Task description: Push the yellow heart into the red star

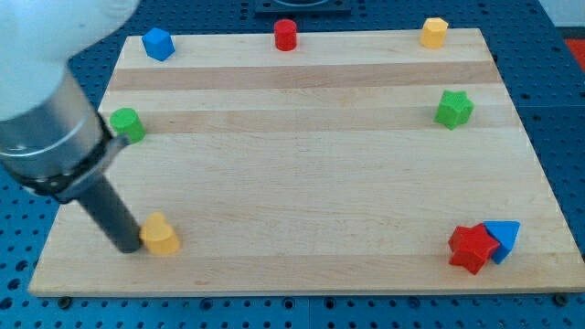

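Observation:
The yellow heart (161, 235) lies near the board's bottom left. My tip (127, 247) touches its left side, the dark rod slanting up to the view's left. The red star (473, 247) lies near the bottom right corner, far to the right of the heart. A blue triangle (504, 238) touches the star's right side.
On the wooden board (302, 183): a green cylinder (126, 124) at the left edge, a blue block (158, 44) top left, a red cylinder (286, 35) top middle, a yellow block (433, 33) top right, a green star (453, 109) at the right.

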